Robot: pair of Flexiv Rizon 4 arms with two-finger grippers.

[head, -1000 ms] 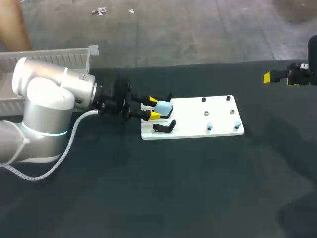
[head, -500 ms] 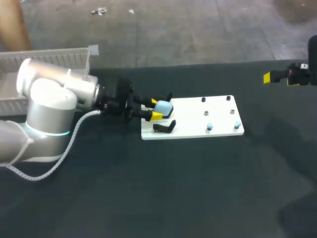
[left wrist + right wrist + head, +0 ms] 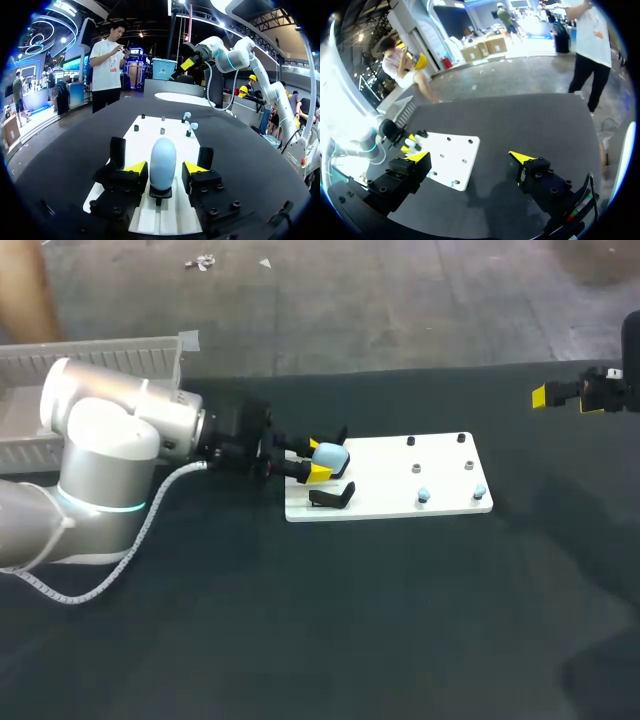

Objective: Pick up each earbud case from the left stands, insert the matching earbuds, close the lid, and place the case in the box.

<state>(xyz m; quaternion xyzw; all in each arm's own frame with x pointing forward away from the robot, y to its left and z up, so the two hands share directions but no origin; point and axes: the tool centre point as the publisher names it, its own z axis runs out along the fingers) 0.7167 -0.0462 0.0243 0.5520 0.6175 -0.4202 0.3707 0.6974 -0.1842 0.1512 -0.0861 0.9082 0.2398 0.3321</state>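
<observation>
A light blue earbud case point(image 3: 331, 456) sits on a stand at the left end of the white board point(image 3: 390, 502). My left gripper point(image 3: 313, 459) straddles the case. In the left wrist view the case point(image 3: 162, 161) stands between the yellow-tipped fingers point(image 3: 135, 168), with a thin gap still showing on one side, so my left gripper point(image 3: 164, 168) is open. A second black stand point(image 3: 332, 497) beside it is empty. Two light blue earbuds point(image 3: 423, 496) stand on pegs at the board's near right. My right gripper point(image 3: 546, 395) hangs open at the far right, away from the board point(image 3: 447, 157).
A grey box point(image 3: 100, 355) lies at the table's back left, behind my left arm. Small black and grey pegs point(image 3: 416, 468) dot the board's right half. Dark tabletop stretches in front of and right of the board.
My left arm has edged a little toward the board and its fingers have drawn in around the case. The right arm has not moved.
</observation>
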